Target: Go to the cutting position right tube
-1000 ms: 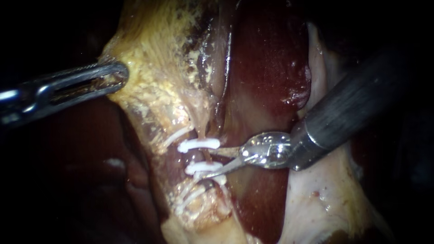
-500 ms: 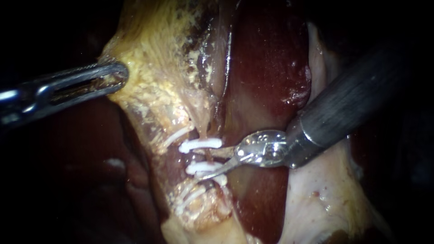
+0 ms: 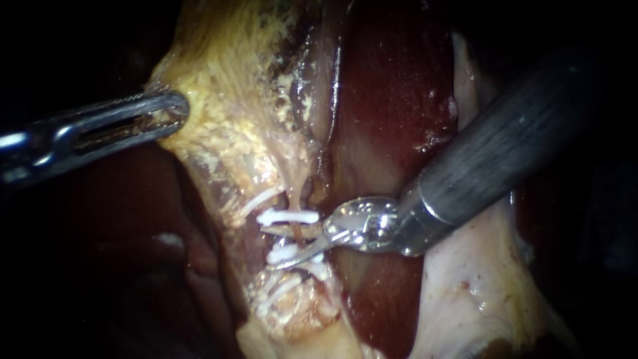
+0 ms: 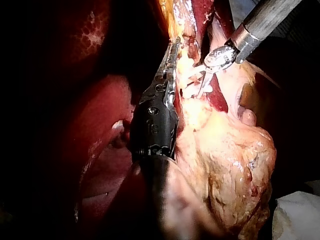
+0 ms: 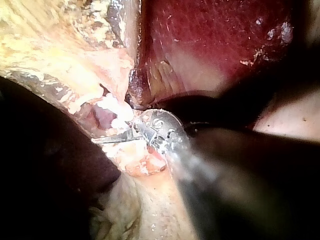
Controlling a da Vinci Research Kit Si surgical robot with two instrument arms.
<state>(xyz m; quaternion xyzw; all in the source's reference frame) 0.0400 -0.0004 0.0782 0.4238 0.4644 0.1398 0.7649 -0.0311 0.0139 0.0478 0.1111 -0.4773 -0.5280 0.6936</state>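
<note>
dark red liver lay behind the thin pale right tube, with yellow fatty tissue to the tube's left. the dark-shafted right instrument held its blades spread astride the tube. far left of the tube, the steel left instrument pinched that tissue's edge. two white plastic clips sat on the tube, one on each side of the blades.

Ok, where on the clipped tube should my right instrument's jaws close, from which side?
I'd take the bare stretch of tube between the upper clip and lower clip, coming from the liver side as the right instrument does: its open jaws straddle that gap crosswise.
</note>
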